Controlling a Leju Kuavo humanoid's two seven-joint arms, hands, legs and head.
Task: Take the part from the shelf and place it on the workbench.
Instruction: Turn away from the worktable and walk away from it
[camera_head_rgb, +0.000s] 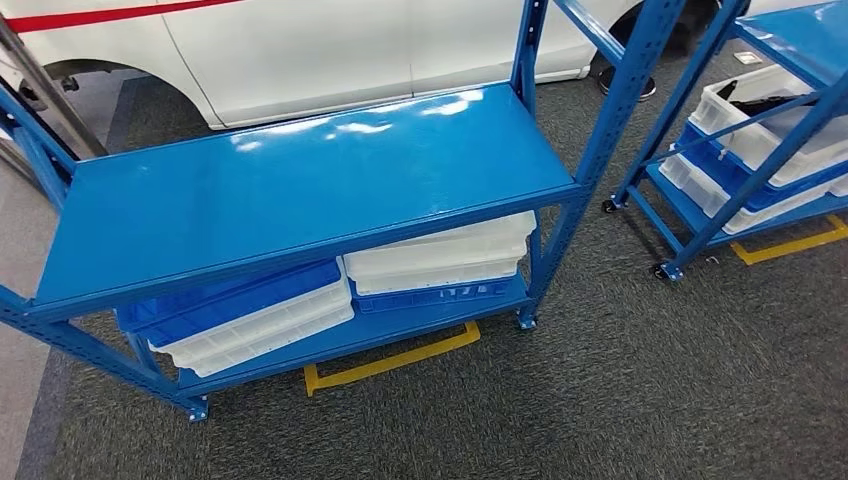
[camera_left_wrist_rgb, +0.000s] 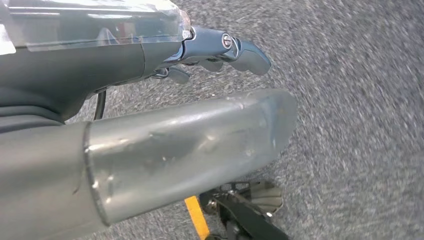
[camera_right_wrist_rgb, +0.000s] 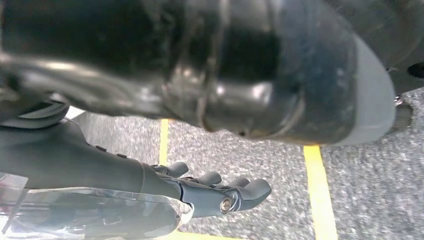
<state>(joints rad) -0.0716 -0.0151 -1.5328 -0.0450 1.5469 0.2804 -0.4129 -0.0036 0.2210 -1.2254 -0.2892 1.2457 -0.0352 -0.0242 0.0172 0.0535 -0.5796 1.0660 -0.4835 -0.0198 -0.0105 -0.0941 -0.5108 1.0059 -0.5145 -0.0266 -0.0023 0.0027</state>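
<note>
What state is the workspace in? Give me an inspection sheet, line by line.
Surface: top shelf of the near blue rack is bare and glossy.
Job's things: part not identified; dark items lie in a white bin on the second rack.
Clutter: white trays and blue trays are stacked on the lower shelf.
Hands: left hand and right hand hang over the carpet, holding nothing.
Cables: a thin dark cable by the left wrist.
Surroundings: white car, grey carpet, yellow floor tape.
</note>
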